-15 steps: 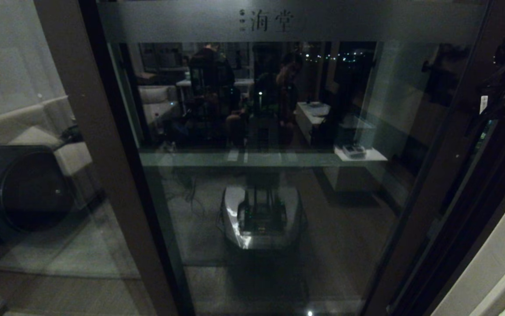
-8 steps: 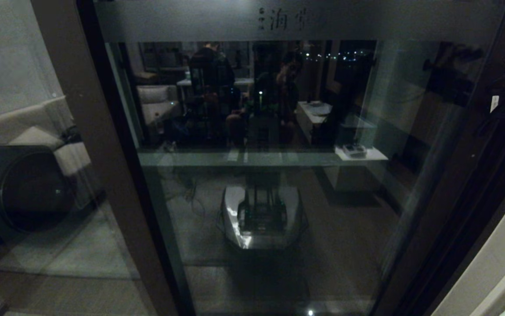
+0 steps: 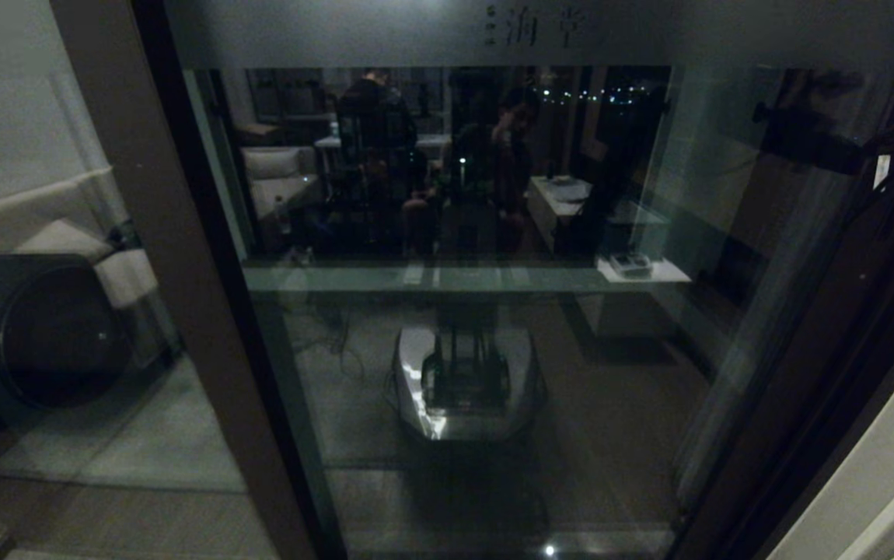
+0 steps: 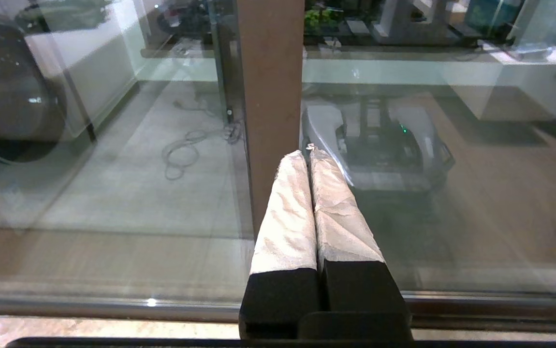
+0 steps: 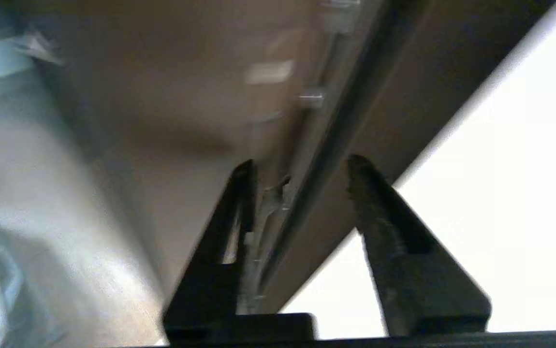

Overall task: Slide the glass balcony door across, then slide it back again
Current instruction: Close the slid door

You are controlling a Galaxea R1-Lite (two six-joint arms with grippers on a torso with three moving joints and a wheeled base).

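across nearly the whole head view stands the glass balcony door (image 3: pixel 478 327), a tall clear pane in a dark brown frame with a frosted band and small dark characters along its top edge. its left brown stile (image 3: pixel 175 295) runs down the left part of that view; its right stile slants down at the right edge, close to the pale wall (image 3: pixel 874 467).

the right gripper (image 5: pixel 302 169) works at that right stile, high near the door's upper right corner. in the right wrist view its two black fingers (image 5: pixel 220 261) stand clearly parted, one against the brown frame beside a slim metal strip, which is likely the recessed handle, the other out over the bright wall. nothing is clamped between them. spread this way, one finger can probably hook the stile edge and drive the panel sideways, which a squeeze on flat framing could not do. whether that finger truly touches the handle is blurred.

the left gripper (image 4: pixel 309 154) hangs low before the left stile, its pale-wrapped fingers pressed together with nothing between them, just short of the wood. it seems parked there, out of the way.

beyond the glass at the left edge sits a dark round-fronted appliance (image 3: pixel 43 334). the pane also mirrors the robot's white base (image 3: pixel 462 381).
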